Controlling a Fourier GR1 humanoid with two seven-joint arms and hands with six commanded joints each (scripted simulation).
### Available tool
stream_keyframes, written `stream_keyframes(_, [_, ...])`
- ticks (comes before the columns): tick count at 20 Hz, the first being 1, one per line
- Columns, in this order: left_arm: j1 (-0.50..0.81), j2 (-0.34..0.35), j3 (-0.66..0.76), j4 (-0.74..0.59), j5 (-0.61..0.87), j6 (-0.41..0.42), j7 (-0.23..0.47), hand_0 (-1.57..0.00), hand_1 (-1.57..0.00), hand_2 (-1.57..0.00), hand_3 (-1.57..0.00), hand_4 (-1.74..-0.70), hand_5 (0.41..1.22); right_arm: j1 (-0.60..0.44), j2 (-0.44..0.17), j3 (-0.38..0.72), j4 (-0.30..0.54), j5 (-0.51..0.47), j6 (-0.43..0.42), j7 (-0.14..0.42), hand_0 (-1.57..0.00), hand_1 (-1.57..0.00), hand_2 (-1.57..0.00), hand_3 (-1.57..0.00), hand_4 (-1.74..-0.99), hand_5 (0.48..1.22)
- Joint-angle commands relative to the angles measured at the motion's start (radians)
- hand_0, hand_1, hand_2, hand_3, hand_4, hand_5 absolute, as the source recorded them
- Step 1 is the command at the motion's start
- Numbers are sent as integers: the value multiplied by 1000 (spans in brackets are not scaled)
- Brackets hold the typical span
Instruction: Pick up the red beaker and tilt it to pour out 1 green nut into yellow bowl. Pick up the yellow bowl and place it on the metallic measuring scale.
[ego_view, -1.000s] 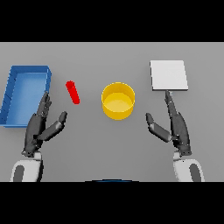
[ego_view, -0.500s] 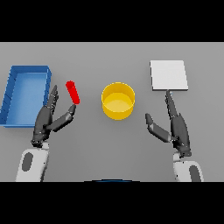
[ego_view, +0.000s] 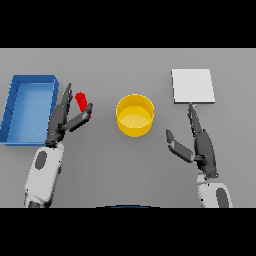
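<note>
Beaker (ego_view: 80, 101), red, lies on the table (ego_view: 130, 165) between the blue tray (ego_view: 29, 107) and the yellow bowl (ego_view: 135, 115), just off the tray's right wall. From my seat I see the left hand (ego_view: 62, 120) right at it: straight fingers (ego_view: 65, 100) run up along the beaker's left side, the thumb (ego_view: 82, 119) reaches toward its lower end, and the beaker sits in the gap between them. Fingers look spread, not curled round it; whether anything touches it I cannot tell. Right hand (ego_view: 200, 145) rests open, fingers straight, pointing at the near edge of the scale (ego_view: 193, 86), thumb out toward the bowl, fingertips right at the scale, apart only from the bowl. Count: one beaker, one bowl, one tray, one scale, two hands. I cannot make out a nut.
</note>
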Motion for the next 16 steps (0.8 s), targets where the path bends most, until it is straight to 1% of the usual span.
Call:
stream_keyframes(1, [-15, 2, 6, 27, 0, 0, -19, 1, 1, 1, 1, -1183, 631, 1, -6, -4, -5, -3, 1, -1, 1, 1, 1, 1, -1245, 670])
stream_keyframes(2, [-44, 0, 11, 67, -5, 8, -27, 1, 1, 1, 1, -1194, 631, 4, -8, -8, -4, -9, 4, -5, 1, 1, 1, 1, -1247, 672])
stream_keyframes(4, [-75, -10, 9, 125, -26, 27, -70, 1, 1, 1, 1, -1221, 643, -6, -13, -9, -14, -3, -1, 9, 1, 1, 1, 1, -1247, 675])
stream_keyframes(5, [-98, -9, 13, 155, -33, 35, -74, 1, 1, 1, 1, -1230, 649, -9, -15, -14, -22, -11, 2, 12, 1, 1, 1, 1, -1247, 679])
stream_keyframes(7, [-136, -4, 20, 201, -43, 46, -105, 1, 1, 1, 1, -1252, 661, 4, -13, -13, -22, -21, 12, 9, 1, 1, 1, 1, -1257, 686])
stream_keyframes(10, [-194, -15, 30, 270, -50, 65, -111, 1, 1, 1, 1, -1260, 676, 8, -8, -4, -13, -11, 10, -8, 1, 1, 1, 1, -1266, 692])
stream_keyframes(13, [-231, -11, 46, 338, -56, 82, -154, 1, 1, 1, 1, -1271, 692, 11, -19, -14, -20, -26, 18, -14, 1, 1, 1, 1, -1265, 691])
stream_keyframes(14, [-243, -20, 55, 361, -53, 96, -175, 1, -24, -41, 1, -1297, 715, 8, -19, -10, -18, -11, 11, -4, 1, 1, 1, 1, -1259, 691])
stream_keyframes(15, [-256, -27, 63, 387, -53, 111, -199, -93, -141, -150, -47, -1324, 741, 11, -18, -10, -27, -10, 8, -1, 1, 1, 1, 1, -1255, 691])
stream_keyframes(16, [-258, -35, 76, 397, -46, 128, -219, -322, -364, -358, -218, -1355, 770, 14, -18, -9, -31, -11, 9, -13, 1, 1, 1, 1, -1252, 690])
